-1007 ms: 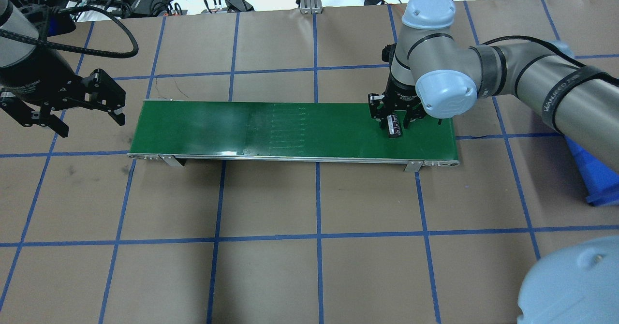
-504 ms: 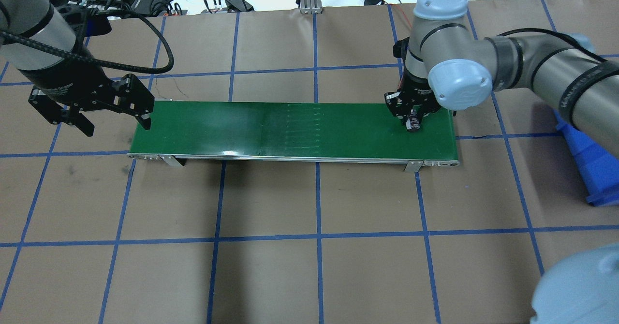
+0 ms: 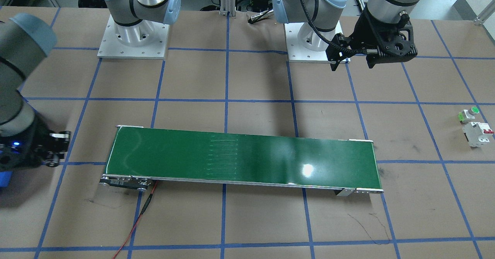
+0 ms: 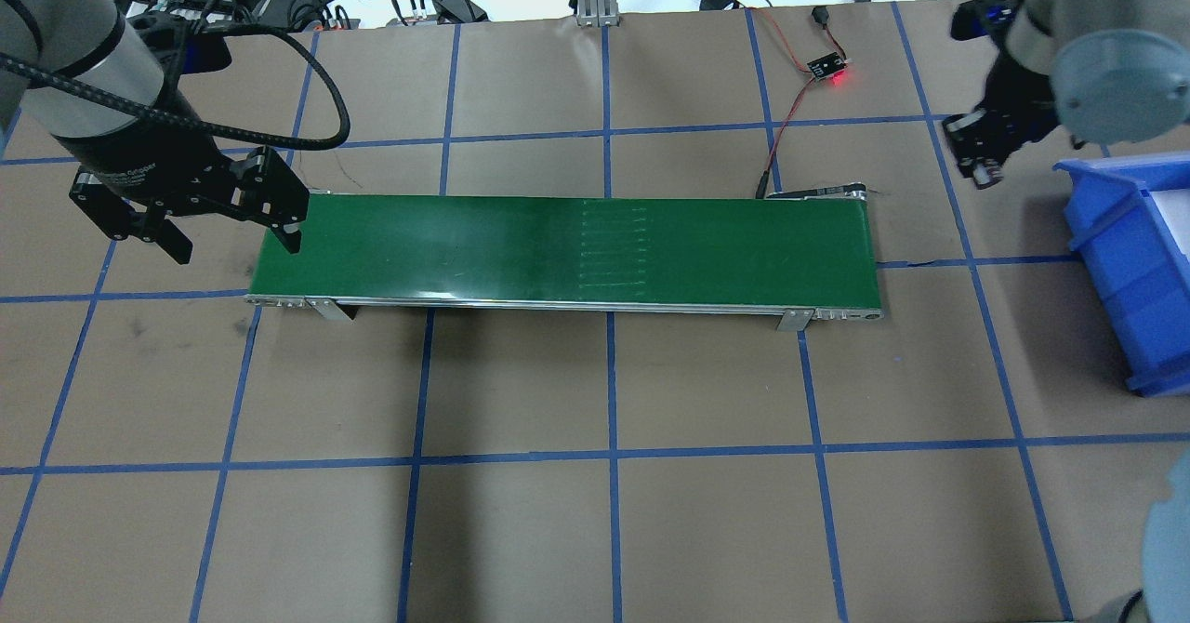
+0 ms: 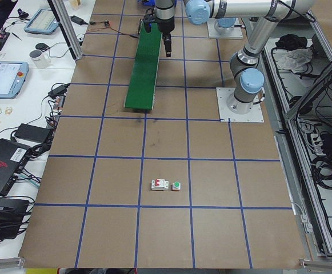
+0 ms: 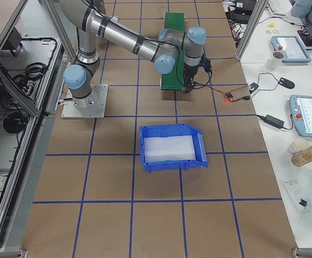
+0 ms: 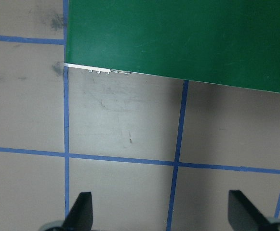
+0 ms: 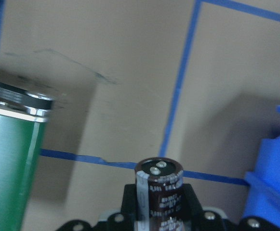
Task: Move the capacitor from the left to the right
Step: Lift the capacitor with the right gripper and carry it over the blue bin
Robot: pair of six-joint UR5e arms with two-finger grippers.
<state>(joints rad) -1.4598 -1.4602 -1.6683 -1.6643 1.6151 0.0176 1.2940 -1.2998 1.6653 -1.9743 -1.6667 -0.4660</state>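
Right gripper [image 4: 978, 158] jaws grasp the capacitor [image 8: 160, 192] beyond the green conveyor's [image 4: 558, 251] right end; left gripper [image 4: 234, 238] jaws released at its left end.

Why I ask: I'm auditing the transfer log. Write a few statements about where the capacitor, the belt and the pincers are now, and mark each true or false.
1. The right pincer holds the capacitor. True.
2. The capacitor lies on the green conveyor belt. False: it is gripped in the right pincer, past the belt's right end, between the belt and the blue bin.
3. The left pincer is shut. False: its fingers are spread wide, with nothing between them, near the belt's left end.
4. The circuit breaker and the green push button sit next to each other on the table. True.
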